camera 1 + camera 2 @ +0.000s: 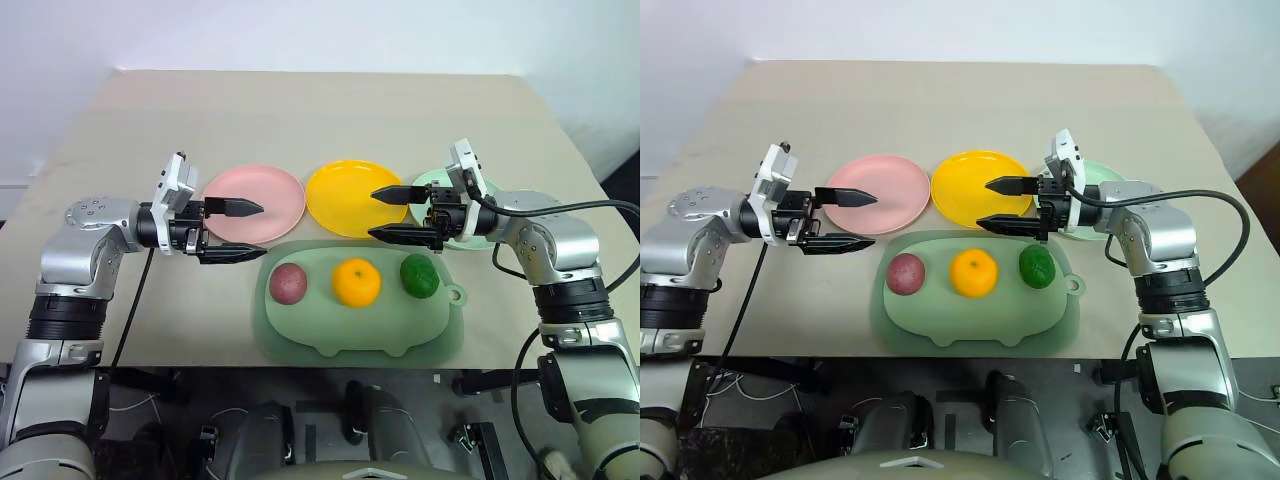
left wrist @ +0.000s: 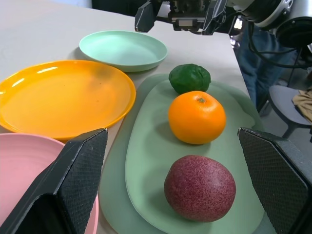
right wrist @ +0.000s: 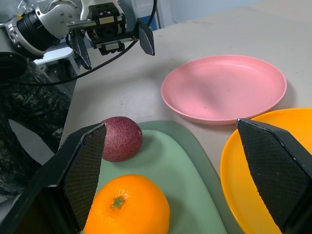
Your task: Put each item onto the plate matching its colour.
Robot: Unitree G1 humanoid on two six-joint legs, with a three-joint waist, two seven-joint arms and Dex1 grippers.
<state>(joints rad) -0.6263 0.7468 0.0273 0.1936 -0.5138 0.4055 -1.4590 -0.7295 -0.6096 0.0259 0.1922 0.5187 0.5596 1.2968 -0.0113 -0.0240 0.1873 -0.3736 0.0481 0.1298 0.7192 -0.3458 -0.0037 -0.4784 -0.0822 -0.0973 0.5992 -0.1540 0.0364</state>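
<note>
On a beige counter (image 1: 330, 110) seen from above, three round plates sit in a row at the far side of a sage-green mat (image 1: 360, 330): a pink plate (image 1: 270, 195) on the left, a yellow plate (image 1: 345, 195) in the middle, a mint plate (image 2: 122, 48) on the right. All three plates are bare. On the mat, left to right, lie a purplish-red fruit (image 1: 288, 284), an orange (image 1: 356, 282) and a bumpy green fruit (image 1: 419, 276), each nearly round, so none has a clear long axis; the orange's stem faces up.

The left gripper (image 1: 235, 231) hovers over the near edge of the pink plate, its fingers wide open and empty, pointing right. The right gripper (image 1: 400, 215) hovers near the mint plate, its fingers also spread and empty, pointing left.

No fruit has been moved yet. A sound first pick would likely be for the left gripper to tilt down over the purplish-red fruit, straddle its widest part, close gently so it cannot roll, then lift it to the pink plate.
</note>
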